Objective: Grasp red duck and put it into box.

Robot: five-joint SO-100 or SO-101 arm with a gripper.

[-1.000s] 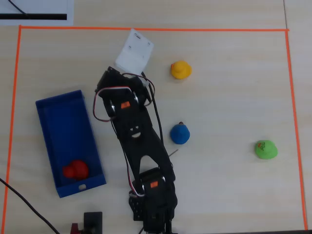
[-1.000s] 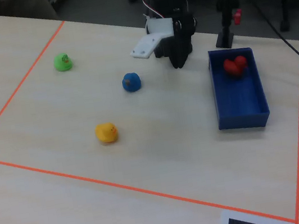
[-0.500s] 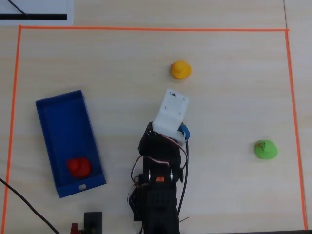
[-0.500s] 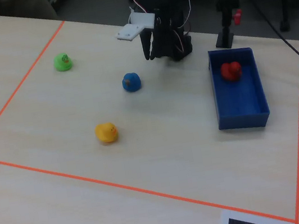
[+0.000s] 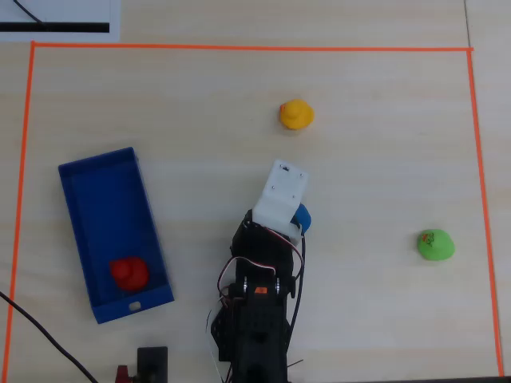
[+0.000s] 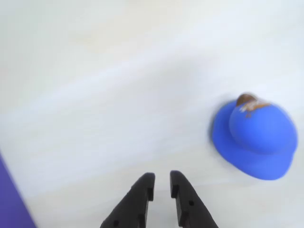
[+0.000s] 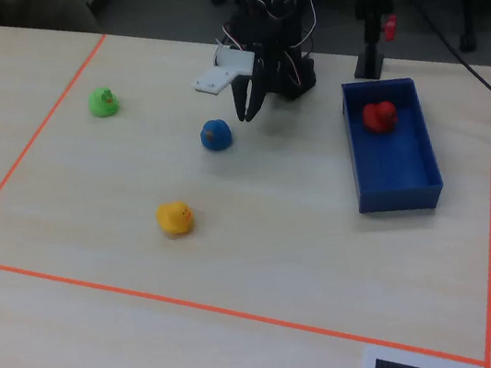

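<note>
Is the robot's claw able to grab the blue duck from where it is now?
Probably yes. The gripper hangs just beside the blue duck, with only bare table between them. Its jaws are almost closed in the wrist view, so it would need to open first and shift sideways over the duck.

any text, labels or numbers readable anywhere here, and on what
None can be read.
White paper sheet with a black bar at the table edge: print too small to read.
Small white mark on the long blue tray: blurred.
Orange tag on the black robot arm: illegible.
</note>
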